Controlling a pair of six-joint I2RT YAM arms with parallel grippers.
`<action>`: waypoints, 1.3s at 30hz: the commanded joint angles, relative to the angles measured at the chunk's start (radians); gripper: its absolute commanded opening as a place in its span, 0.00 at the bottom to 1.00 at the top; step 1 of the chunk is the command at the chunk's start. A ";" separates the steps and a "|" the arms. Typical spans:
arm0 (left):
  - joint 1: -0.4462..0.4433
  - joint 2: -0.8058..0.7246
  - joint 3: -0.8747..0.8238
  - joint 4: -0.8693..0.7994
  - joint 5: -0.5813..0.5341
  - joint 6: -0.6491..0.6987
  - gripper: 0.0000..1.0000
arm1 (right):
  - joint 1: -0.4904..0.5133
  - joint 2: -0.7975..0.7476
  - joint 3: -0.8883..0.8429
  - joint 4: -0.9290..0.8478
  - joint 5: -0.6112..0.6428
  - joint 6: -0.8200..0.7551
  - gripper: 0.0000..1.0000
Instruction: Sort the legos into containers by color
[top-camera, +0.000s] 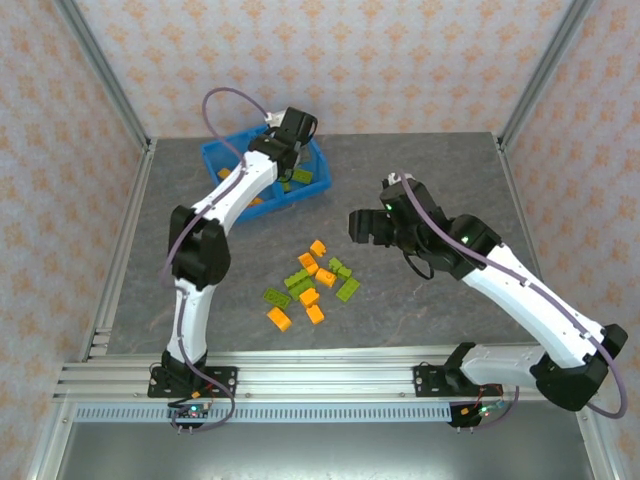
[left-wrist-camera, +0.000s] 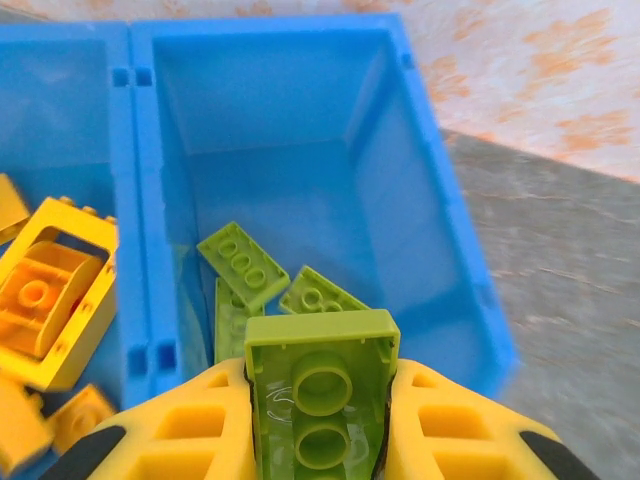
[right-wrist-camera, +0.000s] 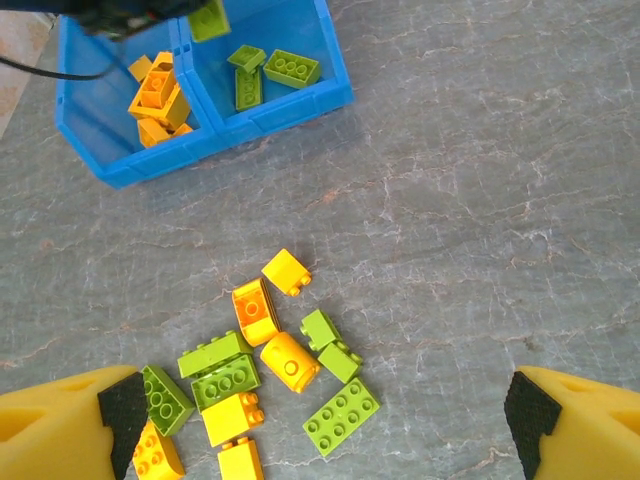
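Left fingers pinch green lego; right fingers spread; grey marbled tabletop, patterned walls.

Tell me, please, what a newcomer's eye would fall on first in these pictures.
First, the bright blue bin at the table's far left, with orange bricks in one compartment and green ones in the other. The left gripper hangs over the green side, shut on a green brick. Loose legos lie mid-table near the open right gripper.
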 joint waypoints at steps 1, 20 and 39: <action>0.016 0.092 0.153 -0.002 0.009 0.078 0.34 | -0.004 -0.049 -0.017 -0.017 0.042 0.029 0.94; -0.089 -0.847 -0.744 0.000 0.486 0.645 0.71 | -0.006 -0.046 -0.105 0.085 0.030 -0.037 0.95; -0.141 -0.574 -0.985 0.025 0.633 0.852 0.85 | -0.009 -0.182 -0.203 0.061 0.097 -0.008 0.97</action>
